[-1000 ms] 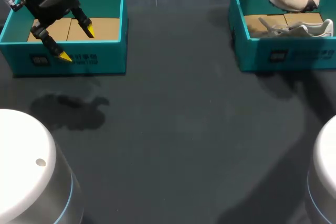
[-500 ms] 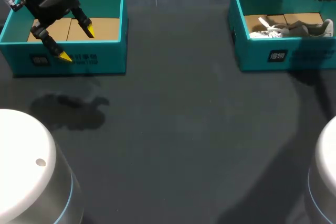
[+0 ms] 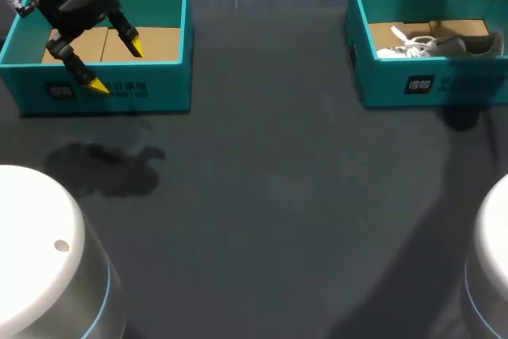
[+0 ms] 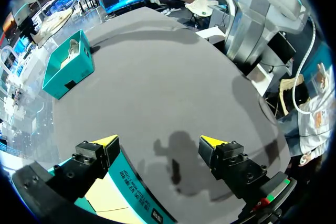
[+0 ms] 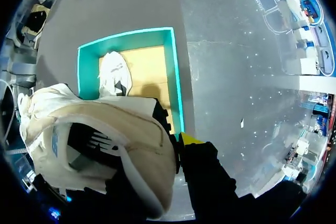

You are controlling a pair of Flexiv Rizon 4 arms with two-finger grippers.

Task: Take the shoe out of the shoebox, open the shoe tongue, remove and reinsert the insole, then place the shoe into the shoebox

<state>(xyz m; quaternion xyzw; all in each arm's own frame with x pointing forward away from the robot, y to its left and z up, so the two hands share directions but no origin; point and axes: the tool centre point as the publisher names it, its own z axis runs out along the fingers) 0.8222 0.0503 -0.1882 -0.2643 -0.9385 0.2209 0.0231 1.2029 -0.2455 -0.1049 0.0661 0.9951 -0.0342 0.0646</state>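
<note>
Right teal shoebox [image 3: 429,85]: one white shoe [image 3: 409,47] inside. Right gripper [image 5: 176,148] clamps cream shoe [image 5: 126,129]. Left gripper [image 3: 116,65], fingers spread, over cardboard-lined left shoebox [image 3: 159,93].

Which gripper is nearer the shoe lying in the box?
Right: right gripper holds a second shoe above the box with the shoe; left gripper hovers over the far box.

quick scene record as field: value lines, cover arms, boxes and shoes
left shoebox: teal, cardboard floor showing, no shoe seen in it
left gripper: open, straddling that box's front wall from above
right shoebox: teal, holds the second shoe
right gripper: shut on the lifted shoe
lifted shoe: beige, above the right shoebox, clear of it
task stage: shoe out; tongue and insole steps not yet done
</note>
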